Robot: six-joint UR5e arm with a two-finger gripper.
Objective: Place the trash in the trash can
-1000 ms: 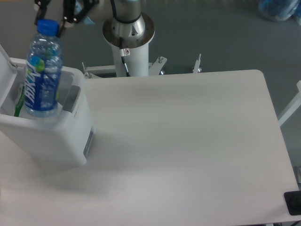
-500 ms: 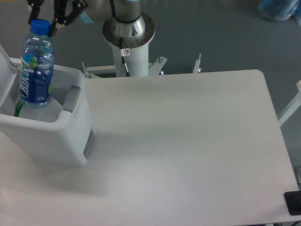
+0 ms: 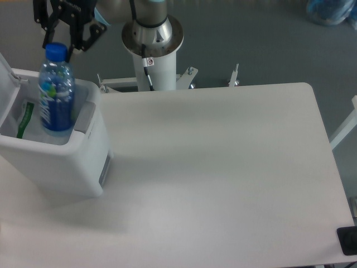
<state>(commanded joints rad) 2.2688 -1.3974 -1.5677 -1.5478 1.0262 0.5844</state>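
The clear bottle [image 3: 56, 92] with a blue cap and blue-green label stands upright, its lower half inside the open white trash can [image 3: 67, 162] at the table's left edge. My gripper [image 3: 60, 46] reaches down from the top left and is letting go of the bottle at its cap. Inside the can, left of the bottle, lies the whitish plastic bag [image 3: 29, 111] with its green strip showing. The can's grey panel [image 3: 85, 118] sits at the right rim. Its white lid [image 3: 4, 75] is tipped open at the left.
The arm's white base column [image 3: 153, 53] stands just behind the table's [image 3: 223, 167] back edge. A black object [image 3: 348, 240] sits at the front right corner. A blue bundle [image 3: 332, 11] lies on the floor at the far right.
The gripper and bottle swung left, then back right, and came down, so the bottle now sits deeper in the trash can.
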